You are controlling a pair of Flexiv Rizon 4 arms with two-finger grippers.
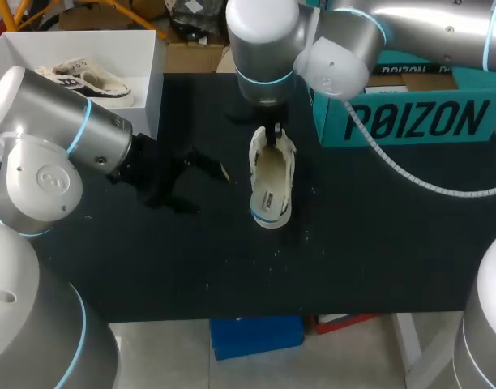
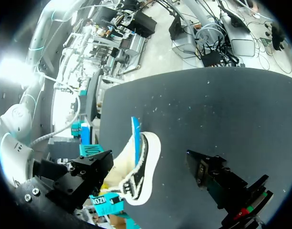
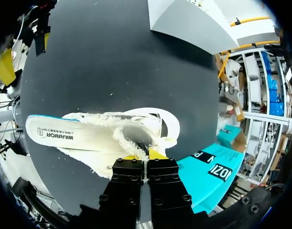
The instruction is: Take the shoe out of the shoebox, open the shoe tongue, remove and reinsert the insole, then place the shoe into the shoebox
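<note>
Taken out of the white cardboard shoebox point(image 1: 410, 121), lying on the black bench point(image 1: 378, 259): cream fleece-lined shoe point(image 1: 272, 174), white printed insole point(image 3: 60, 134) half drawn out. Right gripper point(image 3: 143, 155) clamped together on the shoe's rim; left gripper point(image 2: 151, 174) spread apart alongside. Left, seemingly: finishing insole removal, reinserting, reboxing.

A black table point(image 1: 378, 243) is carrying everything here, with small white specks point(image 1: 272, 251) lying scattered across its middle and near side. A teal box point(image 1: 410, 113) with dark lettering is sitting at its far right corner.
</note>
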